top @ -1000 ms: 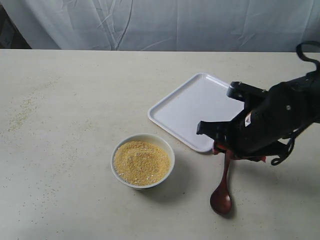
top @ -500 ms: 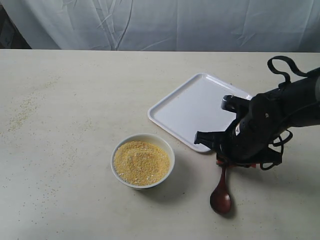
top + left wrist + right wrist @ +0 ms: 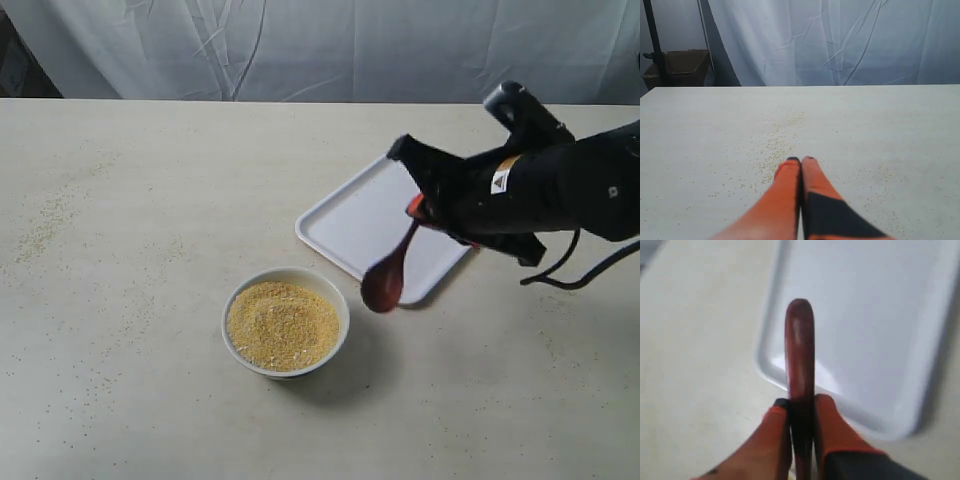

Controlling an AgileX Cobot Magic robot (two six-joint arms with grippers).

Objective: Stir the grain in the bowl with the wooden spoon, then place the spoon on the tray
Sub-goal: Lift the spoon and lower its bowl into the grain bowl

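Toward the right edge of the tabletop [image 3: 150, 200], clamping the newly lifted dark reddish-brown wooden spoon [image 3: 385, 280] in the right fingers [image 3: 775, 440], just beside the round white bowl [image 3: 336, 300]; stirring probably next, left fingers [image 3: 787, 185] pressed together, empty.

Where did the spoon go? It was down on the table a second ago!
The right tool lifted the wooden spoon off the table and swung it left toward the bowl; it now hangs over the tray edge. Bowl, grain and tray stayed put.
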